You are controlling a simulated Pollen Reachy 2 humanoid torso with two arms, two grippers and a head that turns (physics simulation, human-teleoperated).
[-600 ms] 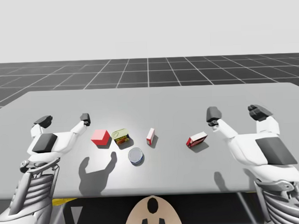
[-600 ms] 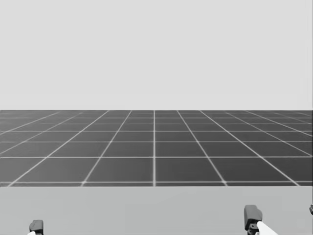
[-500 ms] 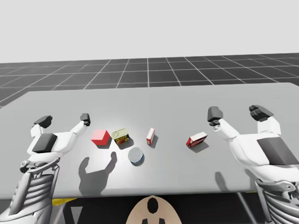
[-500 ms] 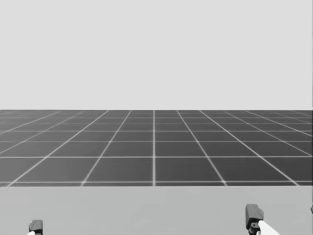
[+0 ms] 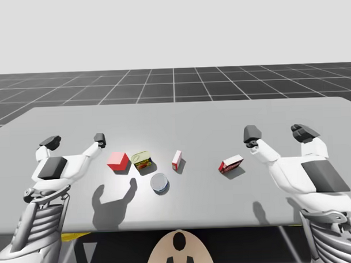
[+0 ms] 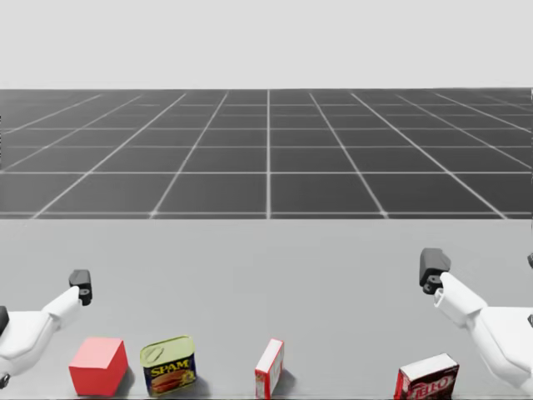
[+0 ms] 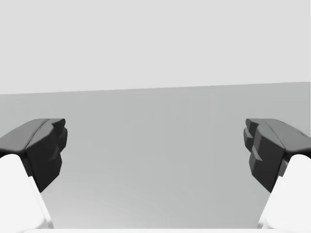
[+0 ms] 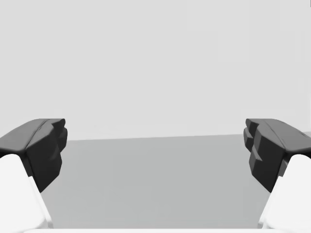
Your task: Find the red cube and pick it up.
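Note:
The red cube (image 5: 118,162) (image 6: 98,366) rests on the grey table (image 5: 181,117), left of centre. My left gripper (image 5: 75,139) hovers open just left of and behind it, nothing between its fingers (image 7: 46,148). My right gripper (image 5: 276,132) is open at the table's right side, far from the cube, with bare table ahead of its fingers (image 8: 267,148). In the head view one left fingertip (image 6: 80,283) stands above the cube and one right fingertip (image 6: 432,268) shows at the right.
Beside the cube stands a yellow-green tin (image 5: 142,161) (image 6: 169,364). A round silver can (image 5: 159,183) lies in front of it. A small red-and-white box (image 5: 177,160) (image 6: 268,367) stands mid-table, and a dark red box (image 5: 231,163) (image 6: 427,377) lies near my right gripper.
My head has turned downward, so the table and its objects now show in the head view. Both arms and the objects have stayed where they were.

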